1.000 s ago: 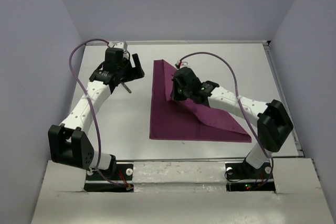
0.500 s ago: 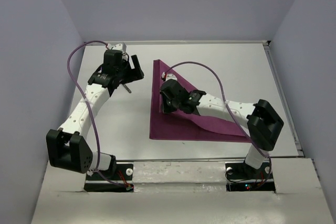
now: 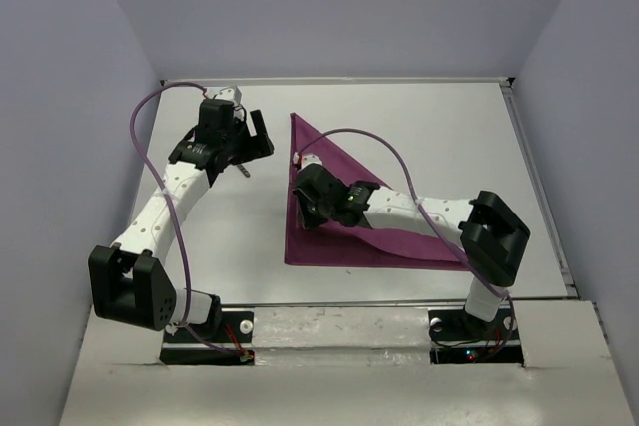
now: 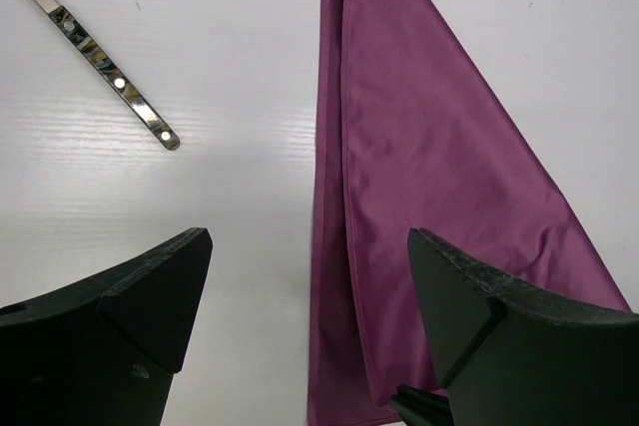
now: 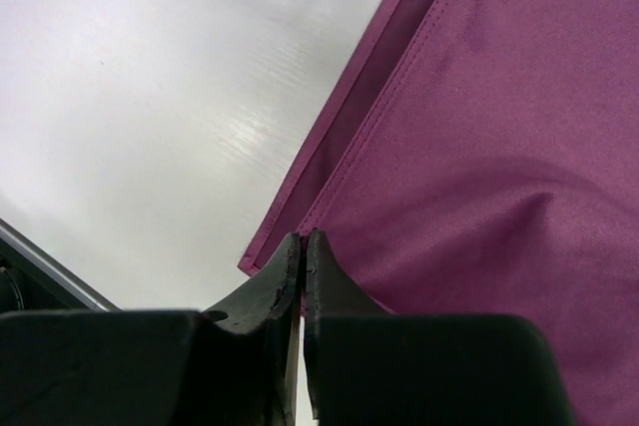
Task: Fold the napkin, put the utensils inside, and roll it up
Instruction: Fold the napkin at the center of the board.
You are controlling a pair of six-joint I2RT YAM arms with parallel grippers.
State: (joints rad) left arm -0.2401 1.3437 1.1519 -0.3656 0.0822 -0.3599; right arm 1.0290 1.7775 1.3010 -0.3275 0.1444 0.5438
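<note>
Napkin [image 3: 318, 246] lies folded mid-table, soft and floppy, so we'd grab its left hem, right where the fingers of our right gripper [image 5: 303, 238] sit pressed together, while the left gripper [image 4: 308, 241] hangs spread wide nearby

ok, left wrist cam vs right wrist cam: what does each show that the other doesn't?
Left wrist only: a utensil lying on the table to one side of the cloth, and the left claw wide open, holding nothing.
Right wrist only: the right claw shut on the napkin at its upper layer's hem.
Both: the purple napkin folded in two layers, one long edge showing, on the white table.
</note>
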